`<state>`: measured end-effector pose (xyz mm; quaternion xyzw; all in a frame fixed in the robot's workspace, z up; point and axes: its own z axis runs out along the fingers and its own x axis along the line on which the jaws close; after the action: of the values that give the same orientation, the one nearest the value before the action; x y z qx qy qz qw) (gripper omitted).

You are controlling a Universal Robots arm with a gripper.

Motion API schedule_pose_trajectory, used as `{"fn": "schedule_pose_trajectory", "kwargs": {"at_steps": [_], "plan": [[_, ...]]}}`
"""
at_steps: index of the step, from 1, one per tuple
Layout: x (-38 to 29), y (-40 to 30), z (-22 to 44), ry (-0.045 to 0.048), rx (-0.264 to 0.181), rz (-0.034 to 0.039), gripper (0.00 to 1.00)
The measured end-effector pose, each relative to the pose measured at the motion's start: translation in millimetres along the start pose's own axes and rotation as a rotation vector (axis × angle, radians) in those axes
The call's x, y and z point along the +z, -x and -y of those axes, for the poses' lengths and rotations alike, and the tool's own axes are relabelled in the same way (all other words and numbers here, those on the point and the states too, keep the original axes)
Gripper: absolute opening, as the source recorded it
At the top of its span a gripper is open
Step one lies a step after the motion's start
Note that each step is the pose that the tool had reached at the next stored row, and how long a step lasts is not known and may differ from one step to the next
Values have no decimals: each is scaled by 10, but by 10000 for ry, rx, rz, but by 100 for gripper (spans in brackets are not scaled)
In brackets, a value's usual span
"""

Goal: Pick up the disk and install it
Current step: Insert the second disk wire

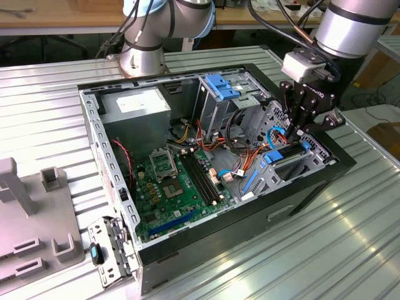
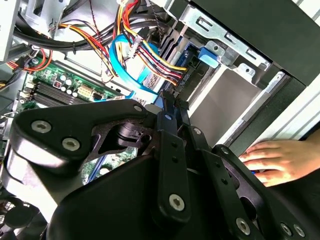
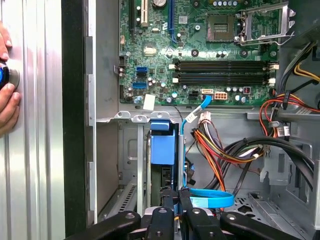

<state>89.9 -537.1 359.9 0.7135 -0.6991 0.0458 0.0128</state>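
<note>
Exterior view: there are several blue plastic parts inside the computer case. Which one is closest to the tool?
The disk with its blue carrier rail, standing in the low bay by the case wall, directly under the tool. The blue bracket on the tall grey drive cage sits farther away.

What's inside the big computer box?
Inside the open computer case lies a green circuit board, bundled colourful wires and a grey metal cage. The claw is down at the disk in its slot, hiding little of it.

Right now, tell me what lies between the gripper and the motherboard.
In the first wrist view, the disk in its blue carrier sits in the drive bay between the gripper and the green motherboard, with a light-blue cable beside it.
</note>
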Motion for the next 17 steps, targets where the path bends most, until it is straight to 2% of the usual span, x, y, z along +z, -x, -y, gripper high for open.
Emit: {"fn": "schedule_pose_trajectory", "kwargs": {"at_steps": [3,4,5,9,12,17], "plan": [[4,-58,-1,-4,9,213,16],[7,-88,-3,-6,14,318,16],[10,-97,-6,-9,16,370,16],[27,-98,-11,-24,63,401,16],[46,-106,-14,-68,80,463,16],[57,-116,-34,-218,92,544,16]]}}
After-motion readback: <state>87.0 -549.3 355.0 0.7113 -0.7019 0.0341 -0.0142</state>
